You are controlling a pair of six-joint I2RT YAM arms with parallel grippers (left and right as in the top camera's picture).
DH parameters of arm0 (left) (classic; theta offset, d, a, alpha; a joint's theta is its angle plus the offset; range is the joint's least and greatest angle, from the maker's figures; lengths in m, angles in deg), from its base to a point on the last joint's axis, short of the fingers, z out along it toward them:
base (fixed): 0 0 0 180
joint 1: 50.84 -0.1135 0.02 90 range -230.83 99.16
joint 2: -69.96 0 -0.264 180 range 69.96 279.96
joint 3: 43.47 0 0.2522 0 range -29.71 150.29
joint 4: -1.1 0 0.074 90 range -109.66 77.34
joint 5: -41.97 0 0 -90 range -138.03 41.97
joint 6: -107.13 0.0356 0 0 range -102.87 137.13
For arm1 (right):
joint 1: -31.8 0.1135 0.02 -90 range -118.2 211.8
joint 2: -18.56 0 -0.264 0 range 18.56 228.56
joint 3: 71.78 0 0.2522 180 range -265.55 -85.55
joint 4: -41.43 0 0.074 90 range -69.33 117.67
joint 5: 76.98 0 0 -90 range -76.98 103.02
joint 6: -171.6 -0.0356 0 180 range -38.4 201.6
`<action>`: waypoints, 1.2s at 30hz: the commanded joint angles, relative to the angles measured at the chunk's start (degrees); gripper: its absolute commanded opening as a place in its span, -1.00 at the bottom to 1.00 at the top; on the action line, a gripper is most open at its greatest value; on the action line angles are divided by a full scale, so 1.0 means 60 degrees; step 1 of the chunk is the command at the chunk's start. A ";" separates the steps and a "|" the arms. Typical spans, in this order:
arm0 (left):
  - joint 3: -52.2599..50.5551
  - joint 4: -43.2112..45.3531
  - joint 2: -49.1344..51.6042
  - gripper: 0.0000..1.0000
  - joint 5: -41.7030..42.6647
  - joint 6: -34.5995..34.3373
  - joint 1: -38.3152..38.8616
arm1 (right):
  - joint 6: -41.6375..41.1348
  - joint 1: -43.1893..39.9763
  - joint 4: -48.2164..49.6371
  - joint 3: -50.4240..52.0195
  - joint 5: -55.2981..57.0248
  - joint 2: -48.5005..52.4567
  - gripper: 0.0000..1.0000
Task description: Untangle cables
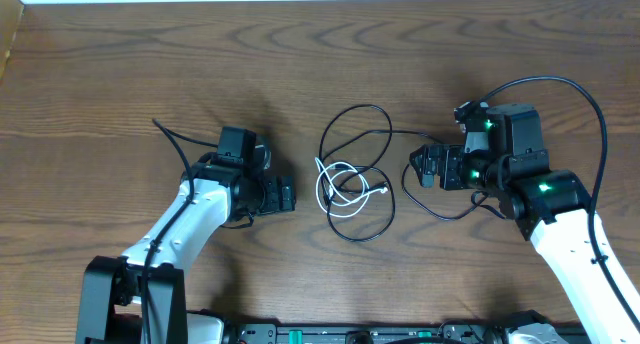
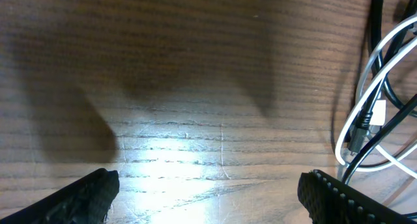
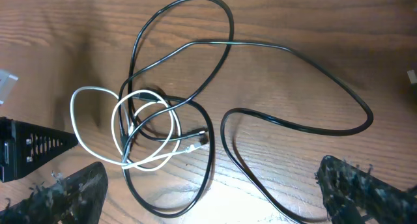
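Between the left gripper (image 1: 289, 196) and the right gripper (image 1: 416, 168), tangled cables (image 1: 343, 187) were seen.
Both were found spread wide, with nothing pinched.

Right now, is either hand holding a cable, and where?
Nothing is held. Left hand and right hand are open; the cables lie loose between them.

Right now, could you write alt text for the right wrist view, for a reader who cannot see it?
Thin black cables lie looped and tangled with a coiled white cable on a wooden table. The right gripper has its jaws open, one at each bottom corner.
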 commanded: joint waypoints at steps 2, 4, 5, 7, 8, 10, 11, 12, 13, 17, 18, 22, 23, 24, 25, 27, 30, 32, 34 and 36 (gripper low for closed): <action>-0.0018 0.0011 0.0073 0.86 -0.0131 0.0018 -0.0033 | 0.0058 -0.0047 -0.0036 -0.0055 0.0080 -0.0029 0.99; -0.0018 0.0000 0.0069 0.87 -0.0131 0.0022 -0.0033 | 0.0058 -0.0047 -0.0033 -0.0055 0.0080 -0.0029 0.98; -0.0018 -0.0036 0.0073 0.87 -0.0131 0.0022 -0.0033 | 0.0058 -0.0047 -0.0033 -0.0055 0.0080 -0.0029 0.99; -0.0022 -0.0211 0.0073 0.87 -0.0131 0.0022 -0.0033 | 0.0058 -0.0047 -0.0033 -0.0055 0.0080 -0.0029 0.98; -0.0022 -0.0306 0.0073 0.86 -0.0131 0.0022 -0.0033 | 0.0015 -0.0047 -0.0022 -0.0055 0.0069 -0.0029 0.99; -0.0022 -0.0390 0.0073 0.86 -0.0127 0.0018 -0.0033 | -0.0259 -0.0040 -0.0022 -0.0055 -0.0004 -0.0029 0.99; -0.0022 -0.0379 0.0069 0.86 -0.0127 0.0018 -0.0033 | -0.0455 -0.0040 -0.0022 -0.0055 -0.0033 -0.0029 0.99; -0.0022 -0.0310 0.0073 0.87 -0.0131 0.0022 -0.0033 | -0.0736 -0.0040 -0.0022 -0.0055 -0.0055 -0.0029 0.98; -0.0022 -0.0171 0.0073 0.87 -0.0135 0.0022 -0.0033 | -0.1086 -0.0040 -0.0018 -0.0055 -0.0127 -0.0029 0.98; -0.0022 0.0459 0.0073 0.96 -0.0127 0.0018 -0.0033 | -0.2718 -0.0040 0.0000 -0.0055 -0.1235 -0.0029 0.99; -0.0022 0.0525 0.0073 0.96 -0.0127 0.0018 -0.0033 | -0.3129 -0.0040 0.0124 -0.0055 -0.1453 -0.0029 0.98; -0.0022 0.0579 0.0073 0.96 -0.0127 0.0018 -0.0033 | -0.4051 0.0135 0.0743 -0.0055 -0.1960 -0.0029 0.98; -0.0018 0.0579 0.0073 0.96 -0.0127 0.0018 -0.0033 | -0.4040 0.0259 0.0845 -0.0055 -0.1956 -0.0029 0.94; -0.0022 0.0579 0.0069 0.96 -0.0127 0.0018 -0.0033 | -0.4011 0.0401 0.0878 -0.0055 -0.1953 -0.0026 0.86; -0.0018 0.0583 0.0073 0.96 -0.0127 0.0018 -0.0033 | -0.4011 0.0572 0.0925 -0.0055 -0.1953 -0.0022 0.82; -0.0018 0.0583 0.0073 0.95 -0.0120 0.0022 -0.0033 | -0.4022 0.0794 0.1129 -0.0055 -0.1963 -0.0022 0.95; 0.0080 0.0725 -0.0007 0.96 0.0131 0.0025 -0.0033 | -0.4014 0.0973 0.1384 -0.0055 -0.1949 -0.0026 0.99; 0.0233 0.0685 -0.0073 0.79 0.0812 0.0098 -0.0033 | -0.4014 0.0965 0.1719 -0.0055 -0.2014 -0.0026 0.99; 0.0401 0.0641 -0.0160 0.51 0.1515 0.0087 -0.0033 | -0.4011 0.1075 0.1701 -0.0051 -0.1971 -0.0022 0.98; 0.0514 0.0648 -0.0277 0.22 0.1905 -0.0080 -0.0033 | -0.4011 0.1351 0.1683 0.0018 -0.1960 0.0025 0.99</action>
